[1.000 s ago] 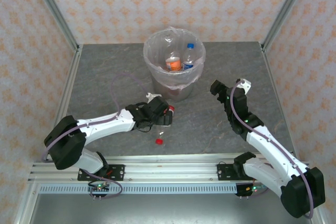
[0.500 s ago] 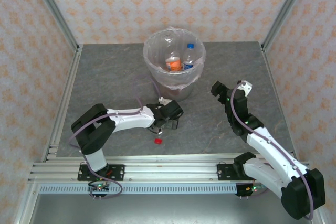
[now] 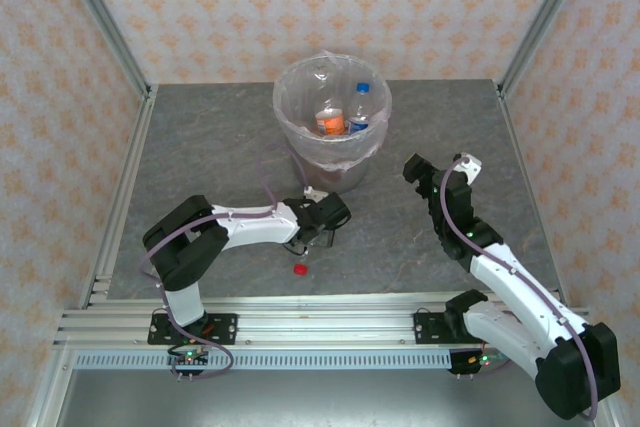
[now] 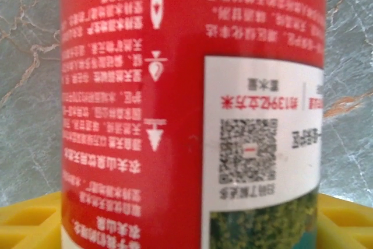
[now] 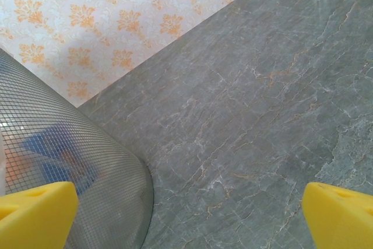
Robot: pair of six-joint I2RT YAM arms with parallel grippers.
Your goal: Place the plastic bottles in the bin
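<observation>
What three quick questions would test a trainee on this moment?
1. True or false: the right claw is open and empty.
2. What colour is the label on the bottle between the fingers of the left claw? A blue, B red, C orange.
3. Name the small red thing on the neck of the bottle between the fingers of the left claw.

Key: 1 true. 2 B. 3 a cap.
</observation>
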